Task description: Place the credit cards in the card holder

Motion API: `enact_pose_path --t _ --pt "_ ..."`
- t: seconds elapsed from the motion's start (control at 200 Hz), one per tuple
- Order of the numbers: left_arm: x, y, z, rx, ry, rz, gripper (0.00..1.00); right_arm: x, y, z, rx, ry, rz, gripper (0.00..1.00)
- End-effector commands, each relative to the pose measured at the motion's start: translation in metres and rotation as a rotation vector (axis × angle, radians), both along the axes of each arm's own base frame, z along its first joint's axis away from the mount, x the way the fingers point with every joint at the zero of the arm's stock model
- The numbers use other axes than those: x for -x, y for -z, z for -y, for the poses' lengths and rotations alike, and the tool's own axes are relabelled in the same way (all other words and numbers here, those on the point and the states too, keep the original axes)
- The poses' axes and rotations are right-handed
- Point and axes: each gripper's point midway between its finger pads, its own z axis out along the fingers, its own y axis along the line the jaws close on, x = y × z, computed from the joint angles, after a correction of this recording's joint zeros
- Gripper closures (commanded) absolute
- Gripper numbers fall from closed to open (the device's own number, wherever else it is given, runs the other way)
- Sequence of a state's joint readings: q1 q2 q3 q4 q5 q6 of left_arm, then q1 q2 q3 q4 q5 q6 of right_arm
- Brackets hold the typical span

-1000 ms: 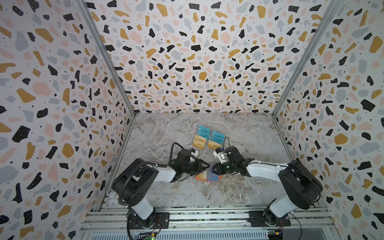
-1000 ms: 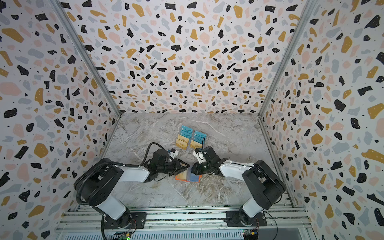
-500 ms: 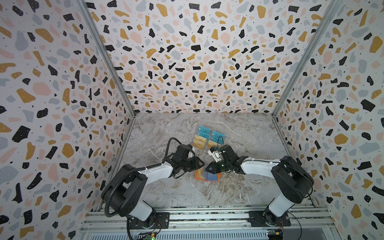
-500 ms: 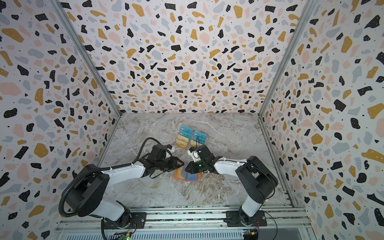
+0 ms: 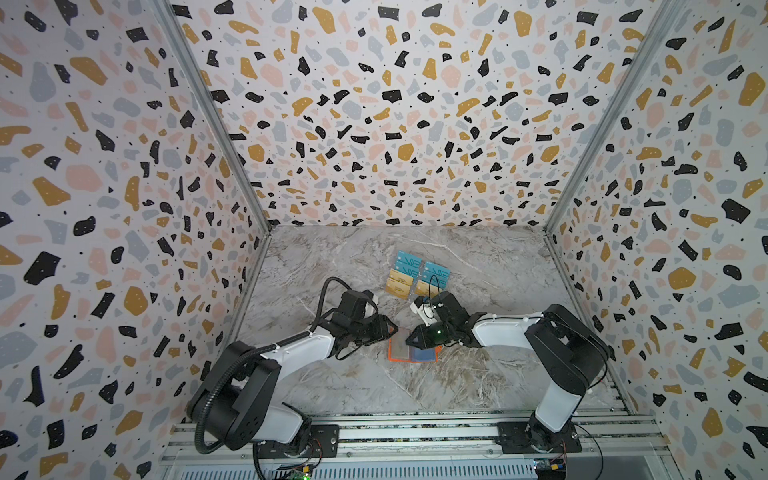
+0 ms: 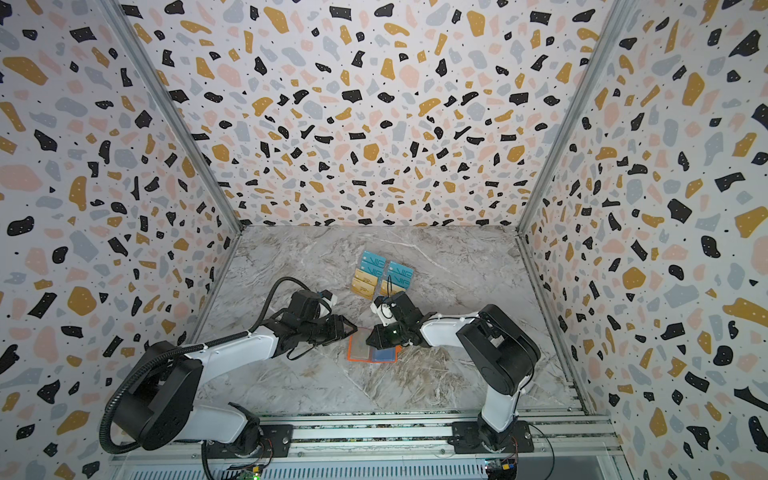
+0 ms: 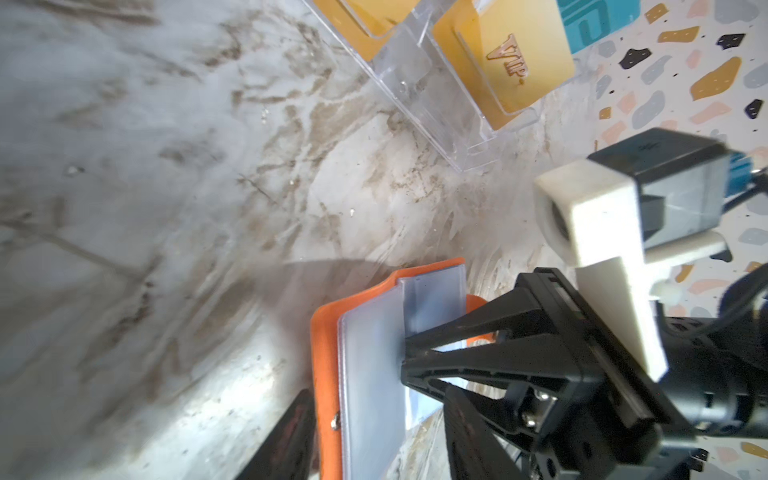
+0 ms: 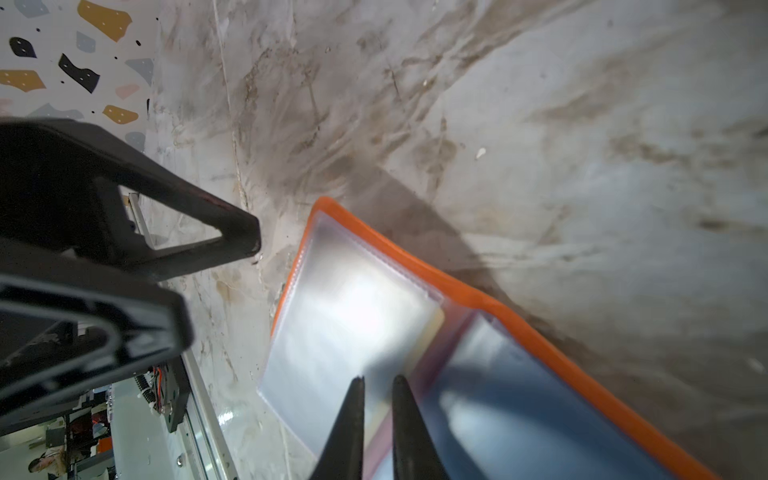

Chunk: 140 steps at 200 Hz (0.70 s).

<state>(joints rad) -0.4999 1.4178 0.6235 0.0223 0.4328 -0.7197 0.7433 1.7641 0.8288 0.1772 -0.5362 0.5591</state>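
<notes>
Overhead, in both top views: shows the card holder [image 5: 413, 352] lying open and flat on the marble counter [image 5: 332, 257], between the two arms. Puts the left tool [image 5: 392, 331] at its far left corner and the right tool [image 5: 409, 338] over its inner pages. Places the credit cards [image 5: 400, 283] farther back, just in front of the teal cards [image 5: 415, 262], apart from the card holder [image 6: 374, 353].

Next, left wrist view: shows the left tool [image 7: 378, 428] wide, one finger on either side of the orange cover's edge. Shows the right tool [image 7: 405, 357] narrow, tips at the edge of the clear sleeves [image 7: 370, 374]. Shows two credit cards [image 7: 519, 62] seated in pockets of a clear rack [image 7: 415, 79].

Last, right wrist view: shows the right tool [image 8: 378, 380] with only a slit between its fingers, above the sleeves near the spine; cannot tell whether a sleeve is pinched. Shows the left tool [image 8: 216, 286] spread, just beside the orange corner.
</notes>
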Motion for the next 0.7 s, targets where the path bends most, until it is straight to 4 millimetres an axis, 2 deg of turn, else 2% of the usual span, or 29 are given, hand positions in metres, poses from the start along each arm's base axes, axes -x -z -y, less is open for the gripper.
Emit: enact_pose_path --t 0.0,0.135,0.305,0.446,0.546,0.606,0.696 --pt "0.002 0.011 -0.013 -0.100 0.016 0.009 0.46 -0.005 -0.012 -0.012 -0.033 -0.021 0.029 0.84" --pt "0.008 0.024 -0.014 -0.106 0.027 -0.014 0.45 -0.003 -0.010 -0.012 -0.029 -0.025 0.024 0.84" --pt "0.013 0.024 0.001 0.018 0.040 -0.036 0.45 -0.003 -0.010 -0.011 -0.019 -0.023 0.022 0.84" --pt "0.019 0.028 0.003 0.044 0.035 -0.058 0.49 0.001 -0.009 -0.012 -0.013 -0.021 0.016 0.84" --pt "0.025 0.025 0.010 0.116 0.039 -0.076 0.57 0.002 -0.006 -0.013 -0.003 -0.013 0.015 0.84" --pt "0.023 0.019 0.015 0.176 0.029 -0.068 0.66 0.002 -0.003 -0.013 0.003 -0.008 0.008 0.85" --pt "0.025 0.021 0.015 0.196 0.015 -0.084 0.79 0.001 -0.001 -0.012 0.008 0.002 0.006 0.85"
